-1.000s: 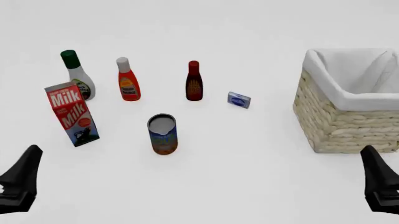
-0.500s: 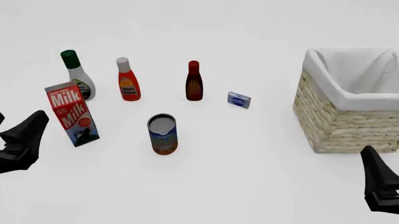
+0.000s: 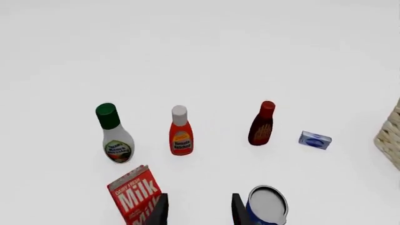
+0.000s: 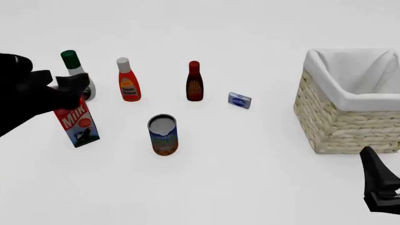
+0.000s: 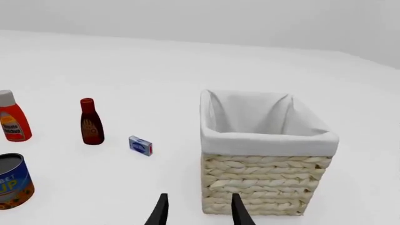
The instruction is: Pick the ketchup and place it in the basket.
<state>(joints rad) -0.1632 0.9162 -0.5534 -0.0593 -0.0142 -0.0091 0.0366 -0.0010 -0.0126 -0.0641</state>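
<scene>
Black left claw [image 4: 65, 86] hides milk carton [image 4: 80, 124] (upper half).

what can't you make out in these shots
- Milk carton: in the front view the left arm covers its top; the left wrist view's edge cuts off its base.
- Basket: floor hidden by its own lined walls in every view.
- Small blue box: print too small to read.
- Right tool: cropped in the front view.

Ketchup [image 4: 129, 80] between two bottles, behind milk carton [image 4: 78, 124]; basket [image 4: 350, 126] far right.
</scene>
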